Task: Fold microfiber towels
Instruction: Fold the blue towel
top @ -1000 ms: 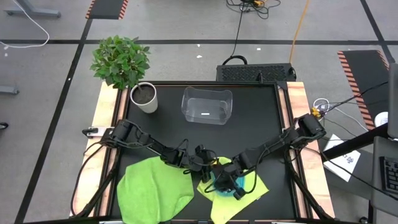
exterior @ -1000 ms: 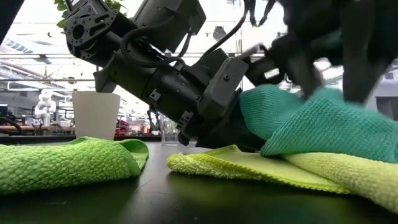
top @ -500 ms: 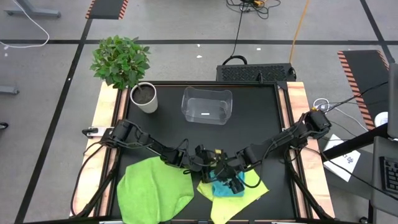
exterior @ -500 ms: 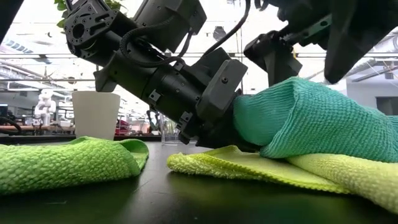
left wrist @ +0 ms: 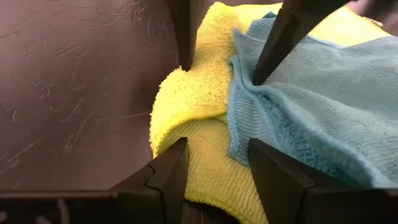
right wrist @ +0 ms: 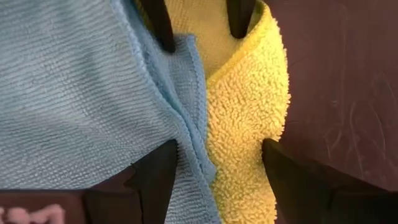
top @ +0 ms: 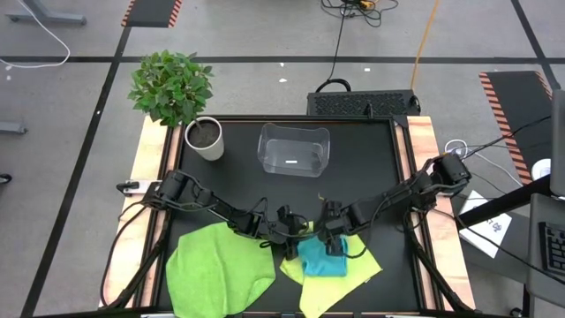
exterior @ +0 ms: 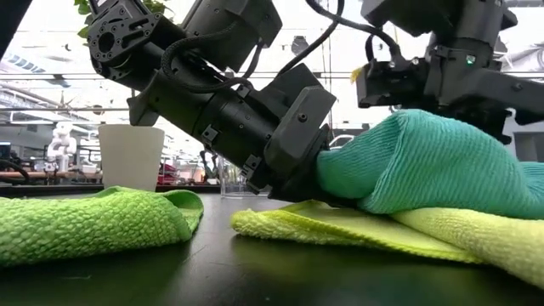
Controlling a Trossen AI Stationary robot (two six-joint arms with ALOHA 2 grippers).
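1. The turquoise towel [top: 322, 261] lies folded on top of the pale yellow-green towel [top: 353, 276], at the near edge of the black bench [top: 371, 168]; I place everything else from this turquoise towel.
2. My left hand [top: 296, 238] sits at the turquoise towel's left edge. Its fingers [left wrist: 168, 171] are partly apart, one over bare yellow-green pile and the other on the turquoise edge, straddling the border of the two towels. They do not pinch any cloth.
3. My right hand [top: 331, 240] is at the turquoise towel's far edge, just beside my left hand. Its fingers [right wrist: 155, 174] are spread wide and hold nothing; the seam of turquoise and yellow-green cloth runs between them.
4. The bright green towel [top: 221, 269] lies spread out to the left of the turquoise towel, apart from it.
5. The clear bin [top: 293, 148] stands well beyond the turquoise towel, with the potted plant [top: 177, 97] farther left.
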